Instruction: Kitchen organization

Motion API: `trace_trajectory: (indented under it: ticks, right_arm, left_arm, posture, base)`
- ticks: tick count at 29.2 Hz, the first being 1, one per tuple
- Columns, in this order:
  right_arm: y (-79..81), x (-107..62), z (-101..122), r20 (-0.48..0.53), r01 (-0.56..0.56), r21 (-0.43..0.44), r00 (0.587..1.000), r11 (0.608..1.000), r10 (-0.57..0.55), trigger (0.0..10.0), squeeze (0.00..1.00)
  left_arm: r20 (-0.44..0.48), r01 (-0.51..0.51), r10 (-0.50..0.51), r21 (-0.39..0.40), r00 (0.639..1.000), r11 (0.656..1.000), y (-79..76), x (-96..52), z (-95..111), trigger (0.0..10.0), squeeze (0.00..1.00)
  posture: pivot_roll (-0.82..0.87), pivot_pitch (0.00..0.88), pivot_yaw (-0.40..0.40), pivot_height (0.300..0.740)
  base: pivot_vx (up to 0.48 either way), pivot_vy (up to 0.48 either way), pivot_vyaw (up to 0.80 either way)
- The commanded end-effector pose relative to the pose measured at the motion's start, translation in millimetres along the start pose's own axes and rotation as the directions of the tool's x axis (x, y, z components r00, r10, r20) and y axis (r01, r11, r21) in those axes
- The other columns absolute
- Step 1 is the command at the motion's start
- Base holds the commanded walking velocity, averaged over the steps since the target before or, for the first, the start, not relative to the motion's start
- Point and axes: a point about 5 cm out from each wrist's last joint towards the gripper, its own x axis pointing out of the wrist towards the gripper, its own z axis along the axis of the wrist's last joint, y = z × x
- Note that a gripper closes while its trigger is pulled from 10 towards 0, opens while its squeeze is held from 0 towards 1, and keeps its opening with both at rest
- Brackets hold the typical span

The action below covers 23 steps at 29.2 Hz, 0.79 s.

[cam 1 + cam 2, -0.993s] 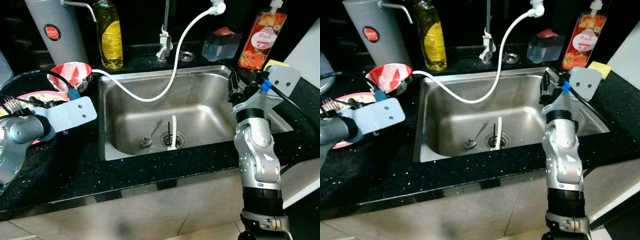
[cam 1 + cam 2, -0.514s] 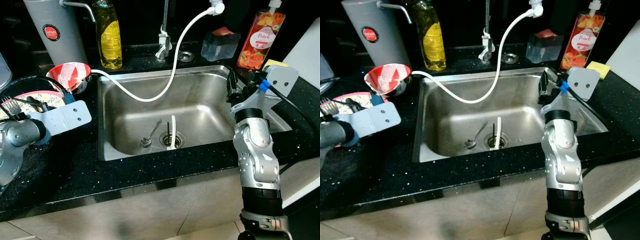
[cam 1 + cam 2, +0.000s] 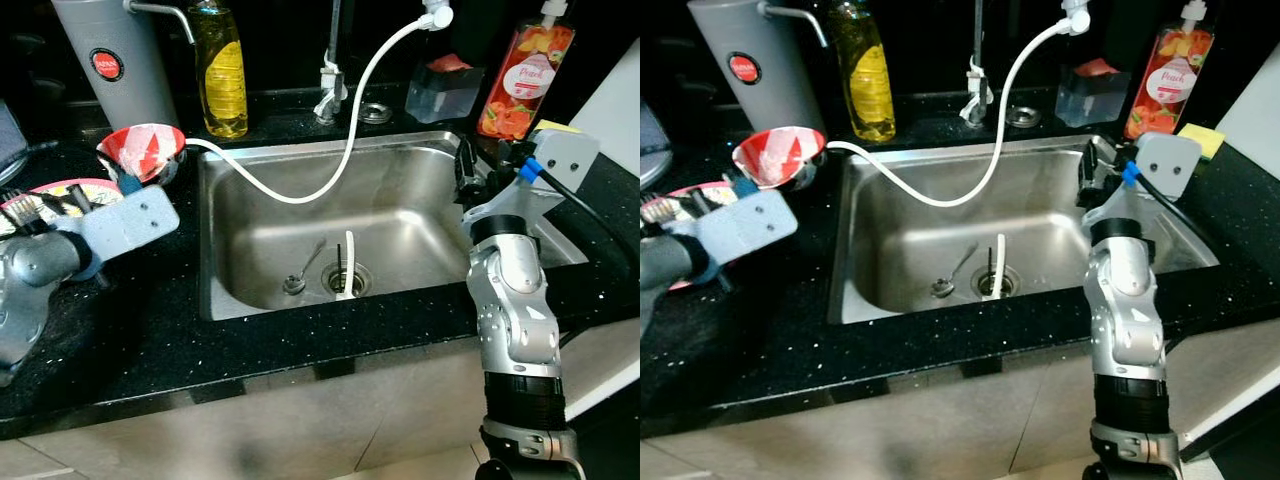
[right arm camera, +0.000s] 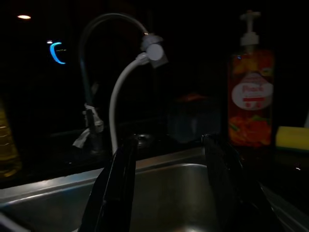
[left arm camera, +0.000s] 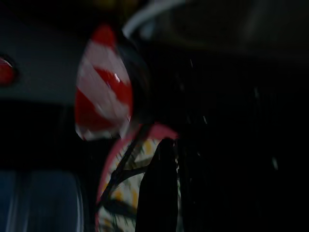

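Left gripper (image 3: 25,200): positioned over the plate (image 3: 60,190) on the counter (image 3: 150,320) left of the sink (image 3: 400,150). Finger state: cannot be determined; the left wrist view is dark and blurred, and one black finger (image 5: 157,188) is visible above the plate with its mate hidden.

Right gripper (image 4: 169,183): held at the right rim of the sink, pointing across the basin toward the faucet (image 4: 96,72) and the hose (image 4: 123,92). The fingers stand spread apart with nothing between them.

Task items:
- Plate: directly beneath the left gripper. Dark utensils (image 3: 50,205) lie on it, among them what appears to be a fork near its left edge.
- Bowl (image 3: 142,152): red and white, just beyond the left gripper, between it and the sink corner.
- Spoon (image 3: 300,275): on the sink floor, near the drain (image 3: 342,280). Its long axis runs from the bowl end nearest the robot diagonally away toward the right gripper's side.

Governing relation: the plate and its utensils lie immediately below and ahead of the left gripper, well apart from the right. The left arm is judged the working arm; its gripper is already down at the plate
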Motion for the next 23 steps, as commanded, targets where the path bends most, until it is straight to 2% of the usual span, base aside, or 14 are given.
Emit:
trace_trajectory:
  ticks: [1,2,5,6,7,8,10,13,14,15,19,20,23]
  right_arm:
    - [-2.4,0.9,-1,-0.004,0.008,-0.001,1.0,1.0,-0.008,10.0,0.0]
    - [-2.5,0.8,-2,-0.004,0.008,-0.002,1.0,1.0,-0.008,10.0,0.0]
    - [-3.0,0.7,-1,-0.003,0.011,-0.002,1.0,1.0,-0.011,10.0,0.0]
    - [-2.7,1.3,-1,-0.002,0.011,-0.001,1.0,1.0,-0.011,10.0,0.0]
    - [-1.4,2.4,-1,0.001,0.008,0.002,1.0,1.0,-0.008,10.0,0.0]
    - [-1.4,2.4,-1,0.001,0.008,0.002,1.0,1.0,-0.008,10.0,0.0]
    - [-0.2,2.0,-1,0.001,0.006,0.005,1.0,1.0,-0.006,10.0,0.0]
    - [0.2,0.8,-3,-0.005,0.008,0.009,1.0,1.0,-0.008,10.0,0.0]
    - [0.5,1.2,-2,-0.003,0.007,0.01,1.0,1.0,-0.007,10.0,0.0]
    - [0.5,1.2,-2,-0.003,0.007,0.01,1.0,1.0,-0.007,10.0,0.0]
    - [0.5,2.2,-1,0.002,0.004,0.009,1.0,1.0,-0.004,10.0,0.0]
    - [-0.1,2.4,0,0.003,0.006,0.009,1.0,1.0,-0.006,10.0,0.0]
    - [0.0,2.5,1,0.004,0.006,0.009,1.0,1.0,-0.006,10.0,0.0]
  left_arm:
    - [0.097,-0.051,0.053,-0.015,0.994,0.999,5.3,0.7,15,0.0,0.0]
    - [0.131,-0.069,0.072,-0.025,0.989,0.997,7.3,1.3,21,10.0,0.0]
    - [0.214,-0.14,0.155,-0.084,0.964,0.987,16.3,2.5,37,10.0,0.0]
    - [0.235,-0.182,0.204,-0.112,0.95,0.977,22.3,3.1,43,10.0,0.0]
    - [0.263,-0.253,0.286,-0.153,0.922,0.955,32.1,4.3,52,10.0,0.0]
    - [0.263,-0.253,0.286,-0.153,0.922,0.955,32.1,4.3,52,10.0,0.0]
    - [0.283,-0.309,0.346,-0.169,0.895,0.936,37.9,5.2,60,10.0,0.0]
    - [0.337,-0.346,0.414,-0.244,0.846,0.906,39.4,7.2,76,10.0,0.0]
    - [0.377,-0.356,0.448,-0.291,0.81,0.888,39.7,7.2,85,10.0,0.0]
    - [0.377,-0.356,0.448,-0.291,0.81,0.888,39.7,7.2,85,10.0,0.0]
    - [0.469,-0.294,0.495,-0.438,0.732,0.85,34.8,4.2,109,10.0,0.0]
    - [0.505,-0.235,0.491,-0.488,0.71,0.841,30.5,3.4,118,10.0,0.0]
    - [0.534,-0.155,0.483,-0.544,0.694,0.825,27.7,1.9,126,10.0,0.0]
  posture:
    - [0.09,0.0,-0.014,0.74]
    - [0.09,0.0,-0.014,0.74]
    - [0.09,0.0,-0.014,0.74]
    - [0.1,0.0,-0.014,0.74]
    - [0.1,0.0,-0.012,0.74]
    - [0.1,0.0,-0.012,0.74]
    - [0.11,0.0,-0.012,0.74]
    - [0.11,0.0,-0.012,0.74]
    - [0.11,0.0,-0.015,0.74]
    - [0.11,0.0,-0.015,0.74]
    - [0.11,0.0,-0.015,0.74]
    - [0.11,0.0,-0.017,0.74]
    - [0.11,0.0,-0.021,0.74]
  base:
    - [0.0,0.0,0.0]
    - [0.0,0.0,0.0]
    - [0.0,0.0,0.0]
    - [0.0,0.0,0.0]
    - [0.0,0.0,0.0]
    - [0.0,0.0,0.0]
    - [0.0,0.0,0.0]
    - [0.0,0.0,0.0]
    - [0.0,0.0,0.0]
    - [0.0,0.0,0.0]
    - [0.0,0.0,0.0]
    - [0.0,0.0,0.0]
    - [0.0,0.0,0.0]
